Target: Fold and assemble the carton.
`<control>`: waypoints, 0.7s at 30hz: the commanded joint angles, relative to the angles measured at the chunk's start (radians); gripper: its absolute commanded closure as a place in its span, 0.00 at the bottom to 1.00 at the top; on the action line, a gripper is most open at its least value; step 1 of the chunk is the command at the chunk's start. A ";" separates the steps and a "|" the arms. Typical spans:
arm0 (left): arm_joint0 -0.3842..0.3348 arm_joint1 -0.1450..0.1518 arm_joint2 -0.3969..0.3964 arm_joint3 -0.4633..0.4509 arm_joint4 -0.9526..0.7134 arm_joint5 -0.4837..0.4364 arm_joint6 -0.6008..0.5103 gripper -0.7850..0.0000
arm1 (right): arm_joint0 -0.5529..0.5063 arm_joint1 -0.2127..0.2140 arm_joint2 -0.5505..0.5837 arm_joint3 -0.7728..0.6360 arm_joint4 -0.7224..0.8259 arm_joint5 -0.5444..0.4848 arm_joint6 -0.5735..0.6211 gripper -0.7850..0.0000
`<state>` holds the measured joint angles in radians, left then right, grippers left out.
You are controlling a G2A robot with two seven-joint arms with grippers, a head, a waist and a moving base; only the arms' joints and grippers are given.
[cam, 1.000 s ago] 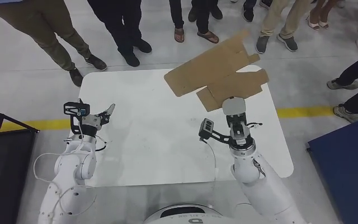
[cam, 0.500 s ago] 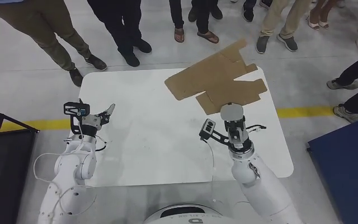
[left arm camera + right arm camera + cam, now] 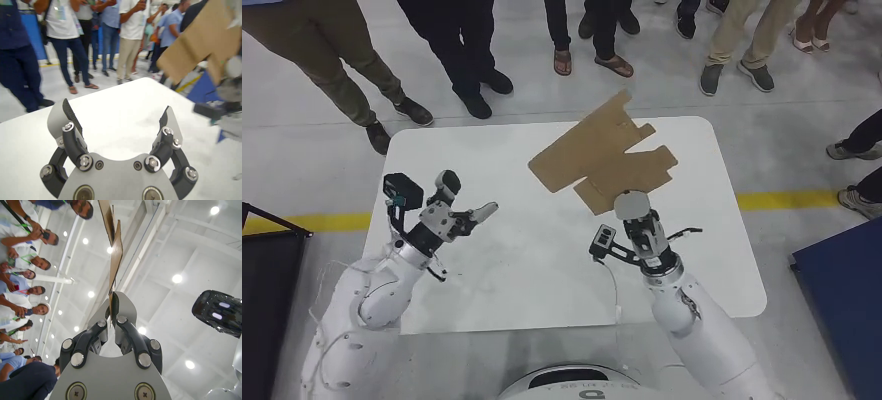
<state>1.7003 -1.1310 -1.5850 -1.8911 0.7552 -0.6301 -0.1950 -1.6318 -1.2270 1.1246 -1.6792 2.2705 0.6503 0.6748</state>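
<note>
The flat brown carton (image 3: 597, 155) hangs tilted above the far right part of the white table (image 3: 522, 270). My right gripper (image 3: 630, 202) holds it from below by its near edge. In the right wrist view the gripper (image 3: 113, 298) is shut on the cardboard's edge, and the carton (image 3: 115, 256) rises straight up from the fingers. My left gripper (image 3: 467, 196) hovers over the table's left side, open and holding nothing. In the left wrist view the left gripper (image 3: 115, 105) is spread wide, with the carton (image 3: 198, 43) farther off.
Several people stand around the table's far edge (image 3: 472, 60). A blue object (image 3: 842, 290) sits on the floor to the right, and a dark frame (image 3: 262, 280) to the left. The table's middle and near side are bare.
The right gripper has lowered the carton a little, turning it. The left arm has risen and swung right, toward the table's middle, with its gripper still open.
</note>
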 commanded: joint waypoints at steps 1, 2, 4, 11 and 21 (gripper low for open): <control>-0.024 0.005 0.005 0.015 -0.150 -0.040 -0.107 0.00 | 0.001 -0.006 -0.023 0.015 0.017 0.008 0.015 1.00; -0.024 0.005 0.005 0.015 -0.150 -0.040 -0.107 0.00 | 0.002 -0.009 -0.029 0.018 0.008 0.001 0.024 1.00; -0.024 0.005 0.005 0.015 -0.150 -0.040 -0.107 0.00 | 0.000 -0.010 -0.032 0.016 0.002 -0.002 0.030 1.00; -0.022 0.003 0.017 0.021 -0.198 -0.042 -0.092 0.00 | 0.000 -0.010 -0.032 0.016 0.002 -0.002 0.030 1.00; -0.193 0.009 0.186 0.213 -0.843 -0.065 -0.426 0.00 | 0.032 -0.032 -0.092 0.004 0.147 0.068 -0.018 1.00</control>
<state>1.5268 -1.1223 -1.4074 -1.6929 -0.0471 -0.6990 -0.5915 -1.6005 -1.2575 1.0362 -1.6734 2.4133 0.7139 0.6598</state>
